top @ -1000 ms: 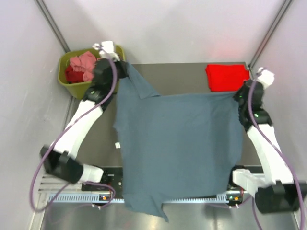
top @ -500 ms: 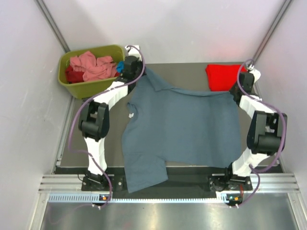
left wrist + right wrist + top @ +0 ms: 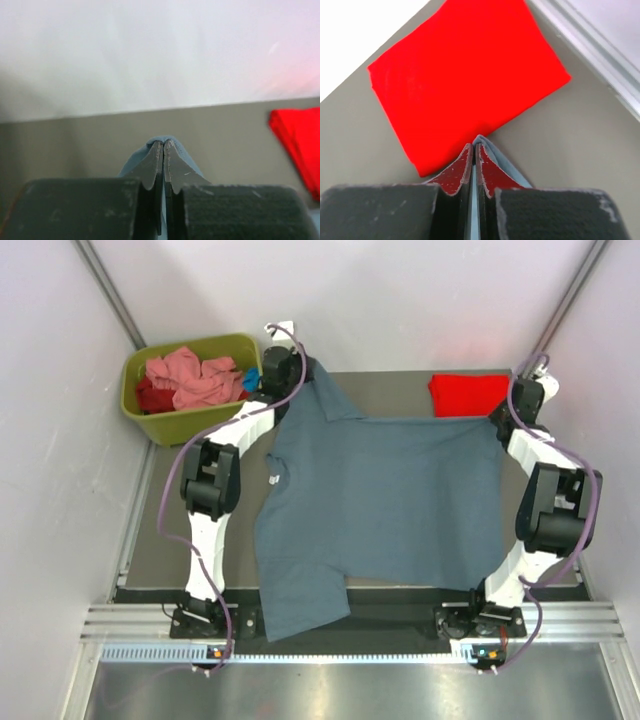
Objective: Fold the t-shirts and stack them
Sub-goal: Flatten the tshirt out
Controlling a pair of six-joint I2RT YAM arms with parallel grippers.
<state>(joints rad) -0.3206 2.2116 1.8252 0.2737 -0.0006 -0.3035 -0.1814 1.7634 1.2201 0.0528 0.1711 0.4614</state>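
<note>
Quick note on how things sat: the slate blue-grey t-shirt (image 3: 385,505) was held up by its top edge, the rest lying over the middle of the table (image 3: 395,390), with its lower-left part hanging off the near edge at the bottom of the frame. Both hands were up at the top edge of the cloth. The left gripper (image 3: 163,146) was at the upper left, pressed together on a little peak of blue fabric. The right gripper (image 3: 473,148) was at the upper right, also pinching a blue corner, its tips raised near the edge of the folded bright red tee (image 3: 468,398).

So the whole shirt lay below the two hands in the overhead view, running down toward the arm bases. The small white label showed on the shirt's left edge, so I'd guess it was lying sideways, neck to the left and hem to the right, long axis across the frame. Each arm was nearest its own top corner, so a fold toward the bottom of the frame looked like the natural call.

The olive-green bin (image 3: 185,422) at the upper left held the salmon pink tee (image 3: 190,380) and the dark red tee (image 3: 150,395).
</note>
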